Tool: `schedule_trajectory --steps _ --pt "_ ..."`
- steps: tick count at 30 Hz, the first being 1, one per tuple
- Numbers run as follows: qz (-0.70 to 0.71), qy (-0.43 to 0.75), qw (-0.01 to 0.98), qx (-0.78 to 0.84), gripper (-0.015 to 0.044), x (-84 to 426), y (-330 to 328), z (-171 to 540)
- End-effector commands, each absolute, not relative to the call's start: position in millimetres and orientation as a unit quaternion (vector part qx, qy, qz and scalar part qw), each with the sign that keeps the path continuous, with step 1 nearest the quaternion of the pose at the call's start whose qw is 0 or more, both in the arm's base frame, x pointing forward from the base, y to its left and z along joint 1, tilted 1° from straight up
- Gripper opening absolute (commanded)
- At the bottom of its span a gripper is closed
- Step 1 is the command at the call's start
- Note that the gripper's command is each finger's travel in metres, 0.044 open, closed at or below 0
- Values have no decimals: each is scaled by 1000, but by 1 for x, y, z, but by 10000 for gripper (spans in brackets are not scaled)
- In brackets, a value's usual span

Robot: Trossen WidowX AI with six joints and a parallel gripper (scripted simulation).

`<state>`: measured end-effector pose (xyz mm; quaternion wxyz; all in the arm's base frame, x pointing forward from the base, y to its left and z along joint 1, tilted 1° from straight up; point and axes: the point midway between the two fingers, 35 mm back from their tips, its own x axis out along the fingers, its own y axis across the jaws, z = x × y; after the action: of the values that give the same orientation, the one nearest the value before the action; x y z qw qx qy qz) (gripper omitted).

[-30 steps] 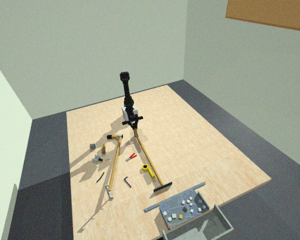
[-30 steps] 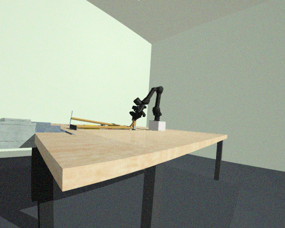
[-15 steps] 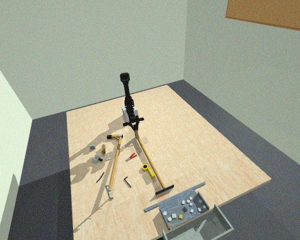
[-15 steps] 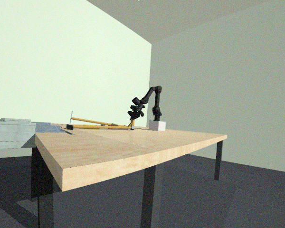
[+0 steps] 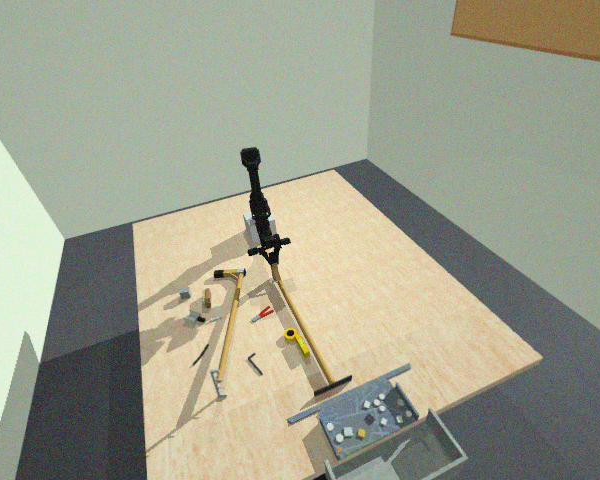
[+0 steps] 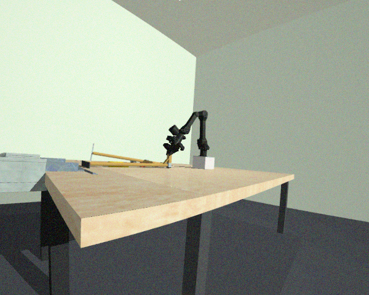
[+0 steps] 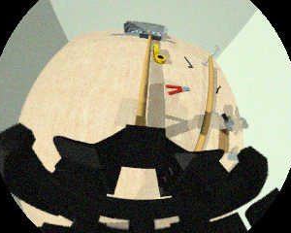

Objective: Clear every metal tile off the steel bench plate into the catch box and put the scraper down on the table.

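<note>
Claw: the black two-finger gripper (image 5: 273,262) (image 6: 169,154) (image 7: 141,130) is partly closed, clamped on the rear end of the scraper, so yeah, it's got a grip on something.
Scraper: long tan wooden-looking handle with a wide black blade (image 5: 305,328) (image 6: 124,164) (image 7: 145,83), running out ahead of the claw. Handle's slim, straight and pretty plain, and the blade sits crosswise at the far end like a T. Can't tell if that blade touches the table.
Bench plate: blue-grey, streaky metal plate (image 5: 341,410) (image 6: 56,165) (image 7: 141,32), well ahead of the claw, just past the blade.
Tiles: small metal tiles (image 5: 366,404), mostly white, plus a dark one, a yellow one and a little orange one. They're scattered on the plate, far out in front of the claw.
Catch box: pale grey open-topped box (image 5: 447,434) (image 6: 19,169) (image 7: 145,24), farthest from the claw, at the plate's far end.
Other long tool: tan-handled one with a grey forked head (image 5: 229,330) (image 6: 117,157) (image 7: 210,92), off to the claw's right.
Small stuff: yellow tool with a round end (image 5: 301,345) (image 6: 114,166) (image 7: 156,50) and red-handled pliers (image 5: 264,313) (image 6: 144,166) (image 7: 177,91), ahead and slightly right of the claw.
</note>
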<state>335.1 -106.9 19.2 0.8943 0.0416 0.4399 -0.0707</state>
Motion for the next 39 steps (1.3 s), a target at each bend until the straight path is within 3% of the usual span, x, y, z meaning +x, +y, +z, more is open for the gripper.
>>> schedule_trajectory --steps 1,39 --pt "-73 431 898 41 0 347 -109 24" --pt "-73 428 900 41 0 399 -116 22"
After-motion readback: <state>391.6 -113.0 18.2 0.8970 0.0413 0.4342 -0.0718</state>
